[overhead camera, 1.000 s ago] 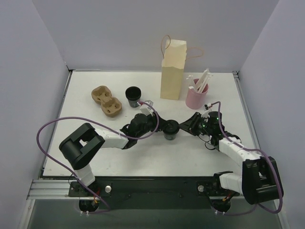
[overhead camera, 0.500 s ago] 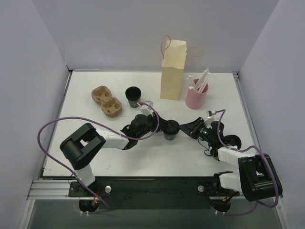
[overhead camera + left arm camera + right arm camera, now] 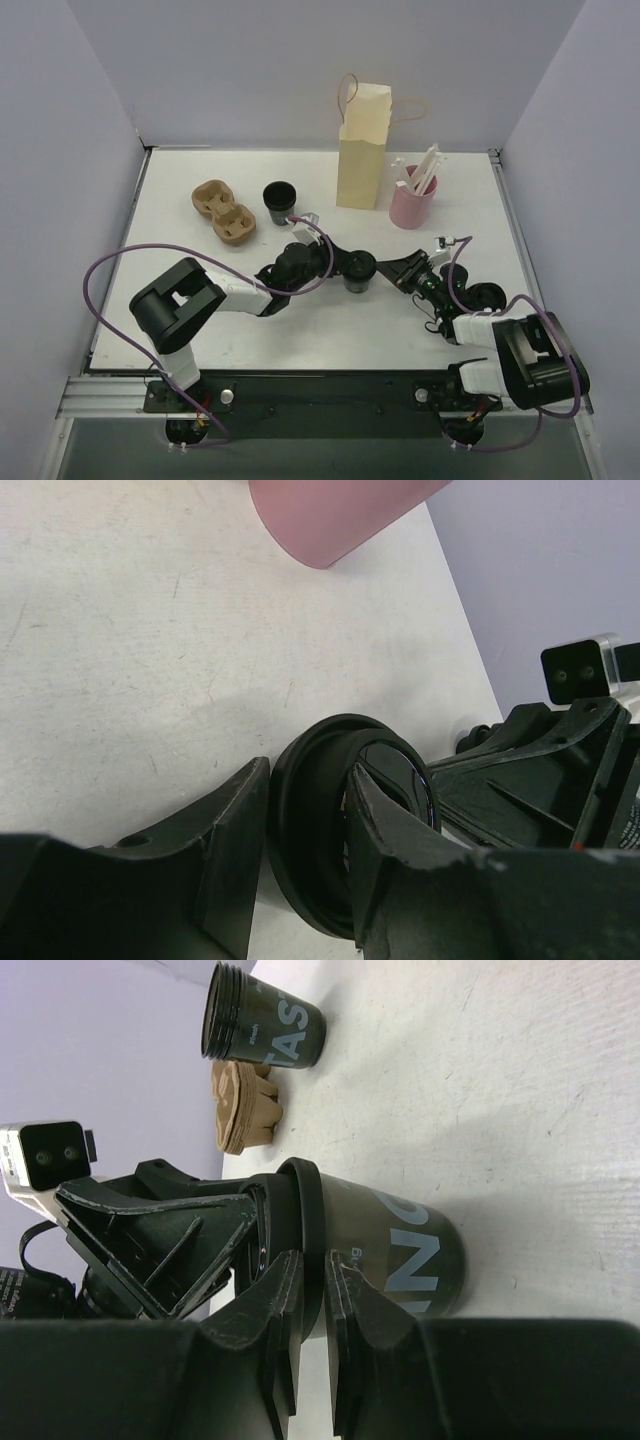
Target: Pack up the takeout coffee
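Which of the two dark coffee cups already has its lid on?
The near cup, mid-table: a black lid caps it. The far cup, beside the cardboard carrier, stands open-topped.

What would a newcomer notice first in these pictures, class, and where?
Both arms meet mid-table at a lidded cup: the left gripper clasps its lid, and the right gripper pinches the rim opposite. Behind stands a tall paper bag, with a pink cup to its right.
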Available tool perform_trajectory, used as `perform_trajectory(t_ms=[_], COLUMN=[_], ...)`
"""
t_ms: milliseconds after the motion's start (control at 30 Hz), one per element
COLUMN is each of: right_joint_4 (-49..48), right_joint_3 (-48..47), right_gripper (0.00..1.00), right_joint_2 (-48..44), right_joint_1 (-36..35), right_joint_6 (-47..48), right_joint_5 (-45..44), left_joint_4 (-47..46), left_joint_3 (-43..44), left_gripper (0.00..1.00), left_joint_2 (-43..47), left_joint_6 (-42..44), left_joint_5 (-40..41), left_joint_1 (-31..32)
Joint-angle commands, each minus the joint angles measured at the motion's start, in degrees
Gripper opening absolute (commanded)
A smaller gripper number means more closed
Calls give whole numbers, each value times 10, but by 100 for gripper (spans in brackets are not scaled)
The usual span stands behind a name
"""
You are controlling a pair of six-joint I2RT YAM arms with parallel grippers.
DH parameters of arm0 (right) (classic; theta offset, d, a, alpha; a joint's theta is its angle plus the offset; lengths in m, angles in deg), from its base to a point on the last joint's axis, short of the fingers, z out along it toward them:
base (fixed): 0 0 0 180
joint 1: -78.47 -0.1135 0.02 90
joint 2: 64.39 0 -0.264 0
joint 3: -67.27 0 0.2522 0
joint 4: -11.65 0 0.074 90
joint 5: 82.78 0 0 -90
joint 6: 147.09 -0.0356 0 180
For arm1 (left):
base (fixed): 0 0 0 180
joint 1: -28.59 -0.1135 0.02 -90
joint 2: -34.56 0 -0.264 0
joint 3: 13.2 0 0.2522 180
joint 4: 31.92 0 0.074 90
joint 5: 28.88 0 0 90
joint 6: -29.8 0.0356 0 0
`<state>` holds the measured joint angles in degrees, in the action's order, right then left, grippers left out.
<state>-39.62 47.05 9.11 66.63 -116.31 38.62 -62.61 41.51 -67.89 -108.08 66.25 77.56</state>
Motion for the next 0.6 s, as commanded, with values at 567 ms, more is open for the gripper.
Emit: perform_trajectory(t_ms=[567], right_joint_4=[17], right_joint_3=[94], right_gripper=[14], right_joint_2=[98], right_joint_1=[-26], right_joint_6=[27], right_joint_5=[-8], left_joint_4=[378], left_joint_3=[-91], left_gripper=[43], left_joint_2=[-100], left_joint_6=[31], left_joint_5=[12], left_joint_1=[18])
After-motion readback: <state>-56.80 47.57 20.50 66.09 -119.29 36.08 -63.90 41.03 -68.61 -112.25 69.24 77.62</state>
